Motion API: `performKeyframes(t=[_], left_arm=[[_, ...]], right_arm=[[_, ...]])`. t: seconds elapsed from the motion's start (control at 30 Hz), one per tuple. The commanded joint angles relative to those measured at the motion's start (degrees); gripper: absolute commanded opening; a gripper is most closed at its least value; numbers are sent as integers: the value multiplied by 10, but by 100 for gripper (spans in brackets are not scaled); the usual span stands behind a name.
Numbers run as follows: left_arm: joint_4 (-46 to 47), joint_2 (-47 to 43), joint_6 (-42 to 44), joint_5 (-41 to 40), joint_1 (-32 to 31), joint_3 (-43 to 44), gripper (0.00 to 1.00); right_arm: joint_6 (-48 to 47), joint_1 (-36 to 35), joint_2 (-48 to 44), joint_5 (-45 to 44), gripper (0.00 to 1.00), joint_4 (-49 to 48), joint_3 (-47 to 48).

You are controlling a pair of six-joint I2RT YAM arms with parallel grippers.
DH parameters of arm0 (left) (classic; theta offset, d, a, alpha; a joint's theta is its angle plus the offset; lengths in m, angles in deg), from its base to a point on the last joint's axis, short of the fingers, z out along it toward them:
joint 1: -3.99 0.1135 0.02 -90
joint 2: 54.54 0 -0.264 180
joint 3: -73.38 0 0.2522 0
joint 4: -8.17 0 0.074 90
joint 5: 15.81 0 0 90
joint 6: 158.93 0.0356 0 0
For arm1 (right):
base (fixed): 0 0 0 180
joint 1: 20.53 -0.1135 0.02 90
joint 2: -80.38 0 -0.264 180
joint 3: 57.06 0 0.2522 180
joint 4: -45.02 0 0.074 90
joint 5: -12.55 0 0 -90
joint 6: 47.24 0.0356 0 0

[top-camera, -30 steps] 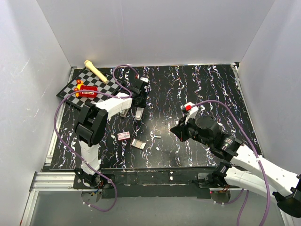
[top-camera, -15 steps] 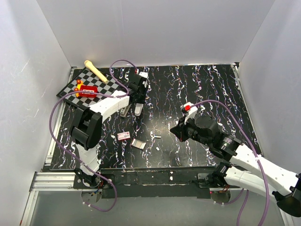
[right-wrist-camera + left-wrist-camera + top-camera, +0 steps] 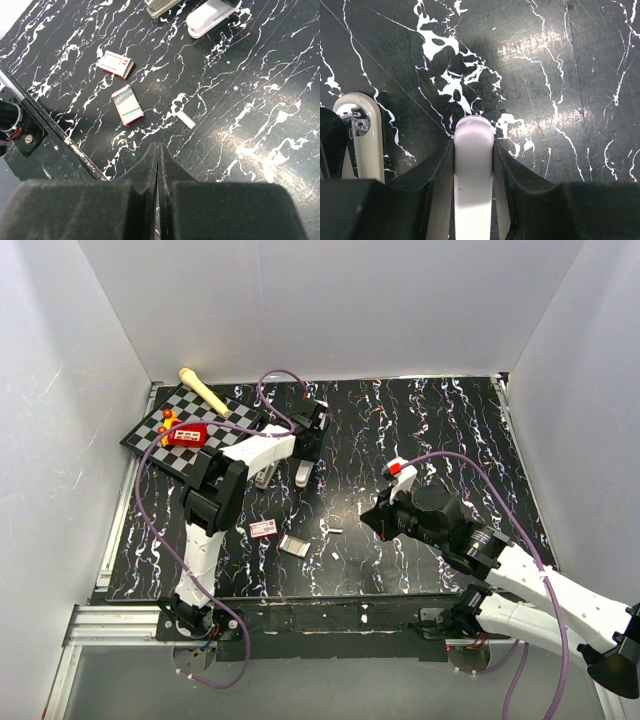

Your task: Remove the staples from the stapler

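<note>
The stapler, a slim grey and silver bar, lies on the black marbled table; its rounded end shows at the left of the left wrist view and at the top edge of the right wrist view. Just to its right lies a second stapler, white and rounded, and my left gripper is shut on it, the white stapler's tip poking out past the fingers. The staples, a tiny grey strip, lie apart on the table. My right gripper hovers shut and empty near them.
A small red-and-white box and a flat silvery rectangle lie in front of the stapler. A checkered board with a red piece and a yellow stick sits at the back left. White walls close three sides.
My left arm has swung its wrist to the right and farther back, and the white stapler has shifted slightly right with it. The right arm has barely moved.
</note>
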Motion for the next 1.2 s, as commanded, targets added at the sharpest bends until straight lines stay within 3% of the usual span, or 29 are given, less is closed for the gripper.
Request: performKeyframes(t=[0.0,0.6,0.93,1.03,1.17], left_arm=[[-33,32,-16,38,4,-49,0],[-57,-87,15,-7,9,-17,0],[-50,-91,25,-29,25,-16,0],[-43,-89,24,-32,31,-20,9],[-21,-101,22,-26,32,-45,37]], right_arm=[[0,1,-9,1,1,-30,4],[7,1,-12,7,1,-31,8],[9,1,-8,12,1,-34,12],[9,1,-7,9,1,-31,12],[9,1,-6,10,4,-30,12]])
